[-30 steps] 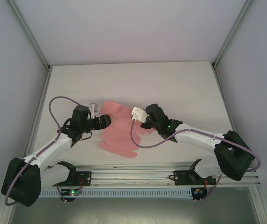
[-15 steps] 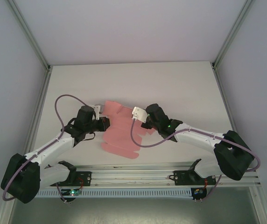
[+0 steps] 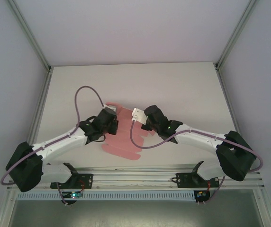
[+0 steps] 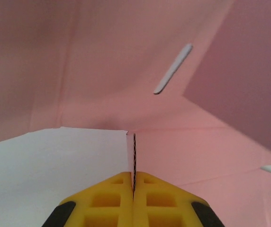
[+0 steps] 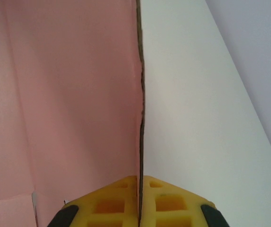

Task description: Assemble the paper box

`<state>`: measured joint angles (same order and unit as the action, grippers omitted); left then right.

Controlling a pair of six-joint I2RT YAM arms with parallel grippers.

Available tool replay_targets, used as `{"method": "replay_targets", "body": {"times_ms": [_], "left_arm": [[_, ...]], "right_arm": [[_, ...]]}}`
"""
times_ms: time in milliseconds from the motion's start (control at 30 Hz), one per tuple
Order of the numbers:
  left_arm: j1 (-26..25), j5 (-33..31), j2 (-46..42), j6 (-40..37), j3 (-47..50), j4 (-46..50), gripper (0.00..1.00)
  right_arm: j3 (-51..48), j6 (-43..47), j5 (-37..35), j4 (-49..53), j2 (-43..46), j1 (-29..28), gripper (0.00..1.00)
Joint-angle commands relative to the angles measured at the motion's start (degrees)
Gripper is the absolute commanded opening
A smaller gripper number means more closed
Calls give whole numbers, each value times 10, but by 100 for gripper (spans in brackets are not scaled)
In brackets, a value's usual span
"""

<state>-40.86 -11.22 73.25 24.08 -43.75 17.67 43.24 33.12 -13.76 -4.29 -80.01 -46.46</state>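
Inward-reaching left pincer (image 4: 133,182), right pincer (image 5: 139,187) clamp paper box (image 3: 123,142).

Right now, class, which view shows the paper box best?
The top external view: the paper box shows nearly its whole outline. The left wrist view gives a close-up slot and creases; the right wrist view, one card edge.

Mid-frame on the white tabletop (image 3: 173,85), the partly folded pink paper box (image 3: 121,144) lies between the left end effector (image 3: 112,123) and the right end effector (image 3: 144,125).
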Motion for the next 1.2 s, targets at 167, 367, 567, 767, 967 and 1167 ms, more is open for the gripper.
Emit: {"method": "replay_targets", "body": {"times_ms": [167,367,567,767,967,1167], "left_arm": [[-98,-155,88,9,-98,-17,1],[-117,-155,158,25,-145,6,4],[-115,-109,128,36,-107,-37,15],[-107,-123,47,64,-69,9,36],[-102,-174,-53,89,-35,77,87],[-51,-213,-151,125,-14,141,100]], "right_arm": [[17,-8,4,-11,-16,-27,0],[14,-3,-6,-17,-24,-32,0],[0,3,-16,-34,-16,-30,0],[-10,13,-30,-32,-8,-22,0],[-12,18,-36,-34,-3,-11,0],[-17,56,-31,-35,-2,-11,0]]}}
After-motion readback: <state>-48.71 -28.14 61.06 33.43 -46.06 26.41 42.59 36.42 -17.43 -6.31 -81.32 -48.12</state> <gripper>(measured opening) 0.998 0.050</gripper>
